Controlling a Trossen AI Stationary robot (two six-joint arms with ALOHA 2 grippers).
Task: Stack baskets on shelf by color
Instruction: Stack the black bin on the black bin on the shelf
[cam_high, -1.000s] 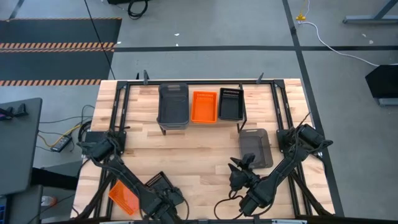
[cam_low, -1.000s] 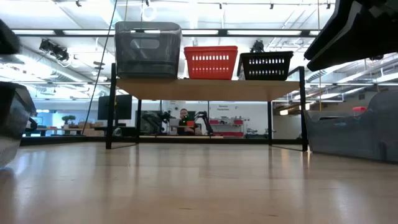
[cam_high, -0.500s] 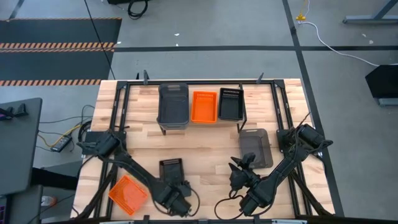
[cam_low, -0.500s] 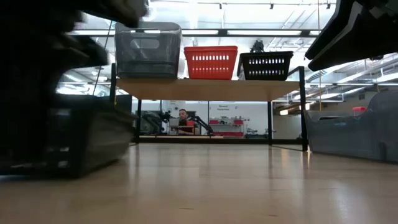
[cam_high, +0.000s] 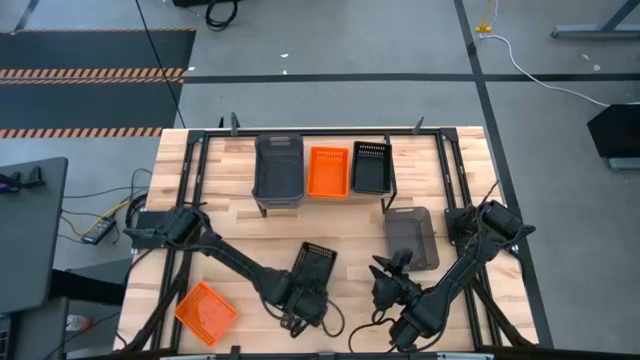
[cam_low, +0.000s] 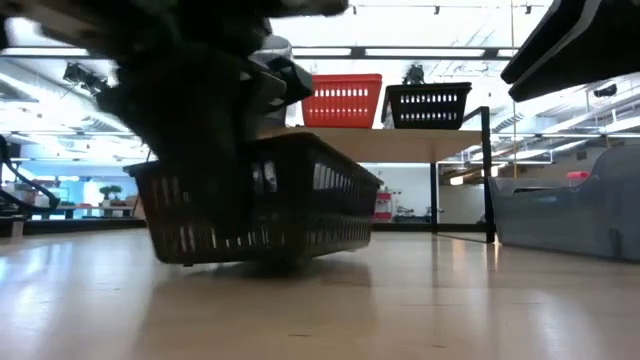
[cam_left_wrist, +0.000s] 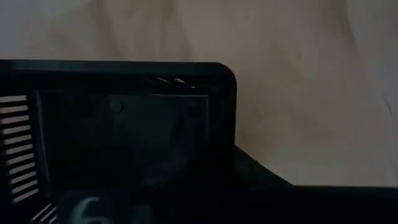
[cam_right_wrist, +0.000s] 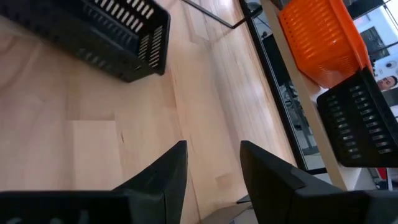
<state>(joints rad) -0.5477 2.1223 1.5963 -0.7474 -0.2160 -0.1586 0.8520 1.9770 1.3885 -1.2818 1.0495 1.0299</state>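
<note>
Black basket (cam_high: 315, 267) sits near the middle of the table (cam_high: 330, 225), its long axis running near to far, tipped slightly rightward at the far end. Left gripper (cam_high: 303, 303) pinches its near rim; in the low view the basket looks lifted just off the wood, tilted. The only readable writing is a pale "6" in the left wrist view. On the shelf (cam_low: 400, 143) at the far side stand a grey basket (cam_high: 278, 168), an orange basket (cam_high: 328, 172) and another black basket (cam_high: 370, 166), left to right. A loose grey basket (cam_high: 411, 238) lies right. Right gripper (cam_right_wrist: 211, 163) hovers near-right, fingers spread, holding nothing. An orange basket (cam_high: 206, 312) rests near-left.
</note>
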